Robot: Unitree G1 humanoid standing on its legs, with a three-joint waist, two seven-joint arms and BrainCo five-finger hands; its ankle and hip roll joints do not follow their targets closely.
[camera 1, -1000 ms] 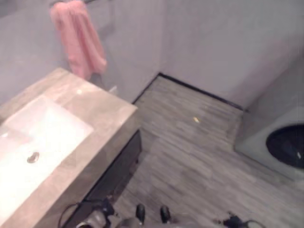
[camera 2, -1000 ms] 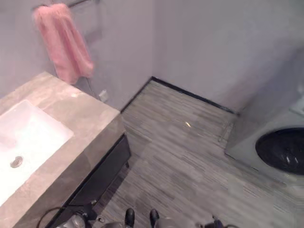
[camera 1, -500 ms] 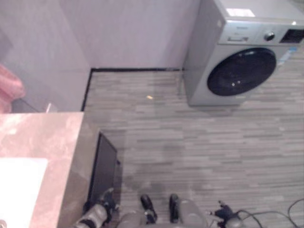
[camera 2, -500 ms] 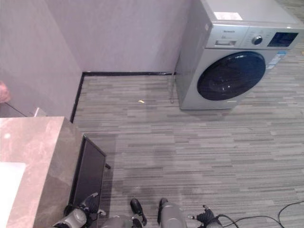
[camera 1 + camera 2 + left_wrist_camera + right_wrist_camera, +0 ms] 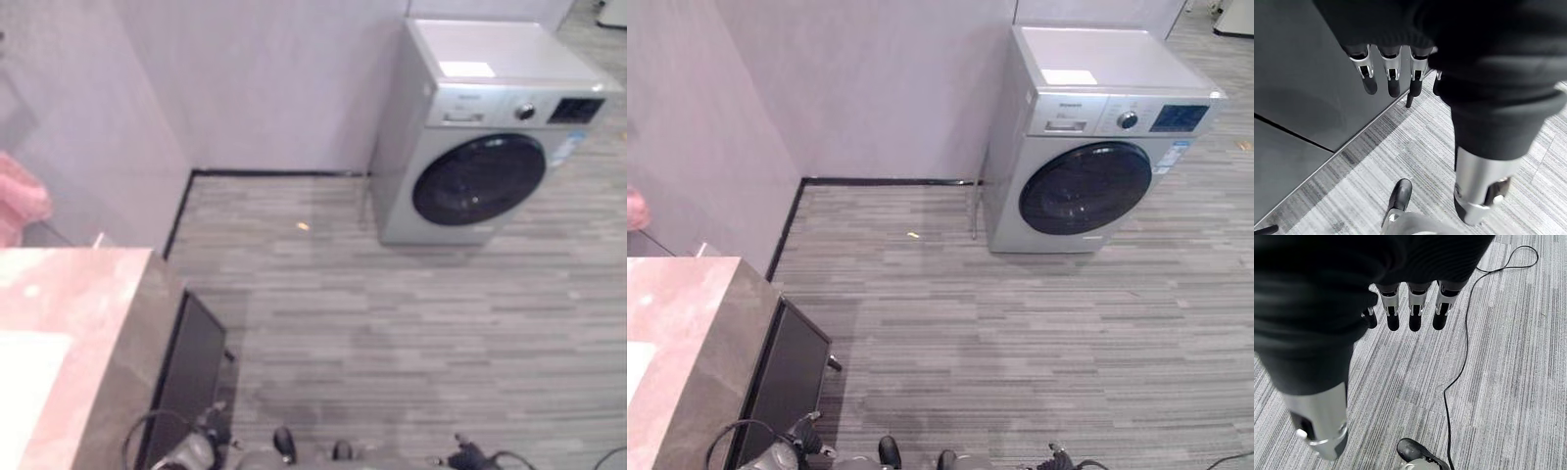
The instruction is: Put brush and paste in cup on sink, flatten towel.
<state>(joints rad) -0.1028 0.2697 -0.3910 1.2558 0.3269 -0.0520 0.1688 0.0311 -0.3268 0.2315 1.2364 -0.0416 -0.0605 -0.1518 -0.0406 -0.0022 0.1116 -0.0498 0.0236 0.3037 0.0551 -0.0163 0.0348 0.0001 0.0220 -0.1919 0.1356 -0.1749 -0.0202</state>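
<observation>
A: Nearest to us, the left hand [image 5: 1400, 54] hangs beside the dark cabinet front [image 5: 1298, 83] under the bench, its fingers [image 5: 1392, 81] straight and relaxed, holding nothing. What of the other side?

B: The right hand [image 5: 1400, 284] hangs over the grey striped floor [image 5: 1498, 382]; its fingers [image 5: 1415, 313] are likewise straight and hold nothing.

A: From the head we look down past the stone-topped bench [image 5: 88, 323] at our left. We see a white strip of the sink [image 5: 24, 392] at its near left edge, and the dark cabinet side below the top.

B: And the task's things?

A: We find only the pink towel [image 5: 20, 201], a small part of it, hanging against the wall above the bench's far end, at the left margin of the left eye view. We cannot make out brush, paste or cup.

B: Farther on?

A: The floor runs to a dark skirting [image 5: 887, 181] at the foot of the grey wall [image 5: 872, 78]. In the far right corner stands a silver washing machine [image 5: 1087, 147] with a dark round door [image 5: 1085, 188], and a small yellowish speck [image 5: 913, 235] lies on the floor to its left.
</observation>
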